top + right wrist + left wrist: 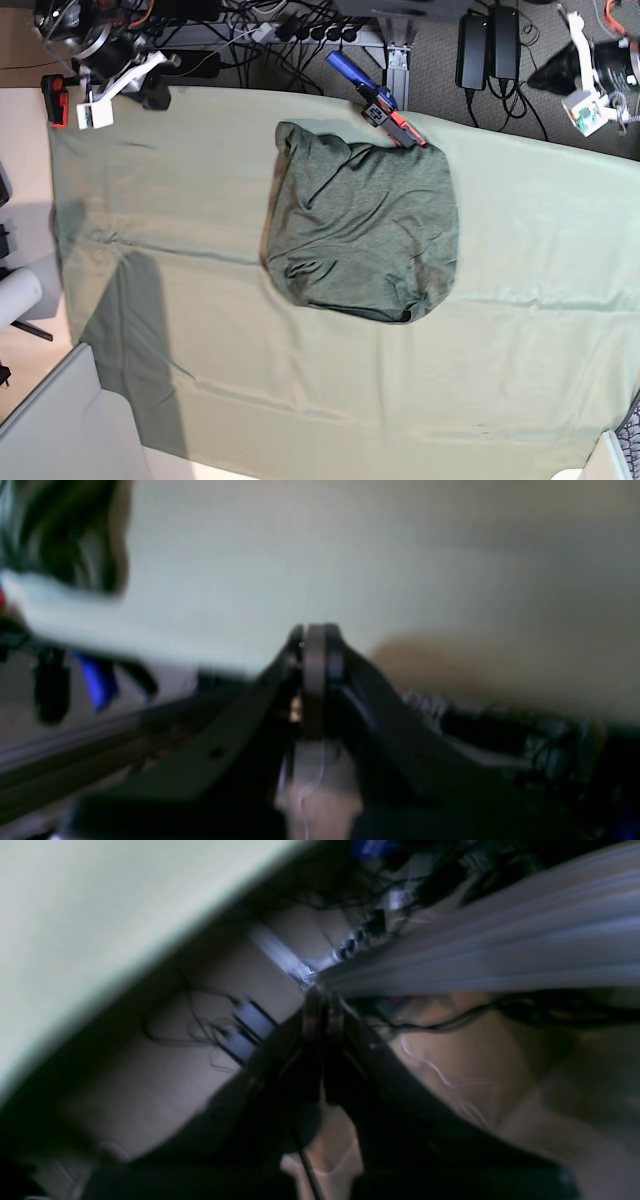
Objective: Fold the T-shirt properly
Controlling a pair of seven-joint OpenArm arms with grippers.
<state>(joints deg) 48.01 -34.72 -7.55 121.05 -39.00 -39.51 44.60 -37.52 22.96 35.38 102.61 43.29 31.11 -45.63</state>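
Cloth in pale mint green covers the whole counter (pixel 520 330), and on it, a little toward the far edge and near the middle, lies the T-shirt (pixel 362 222), a dark olive heap already gathered into a rounded, roughly doubled-over bundle with wrinkles along its near hem. Just past its far edge rests a blue and red tool (pixel 375 98), its tip touching or nearly touching the shirt. Both arms sit well apart from the garment at the far corners. The left end effector (pixel 320 1005) has its jaws pressed together on nothing; the right end effector (pixel 315 645) likewise stands together and empty. By my judgement the fold is either finished or paused between folds. Any further move calls for an arm to reach in, part its jaws and pinch an edge of the shirt.
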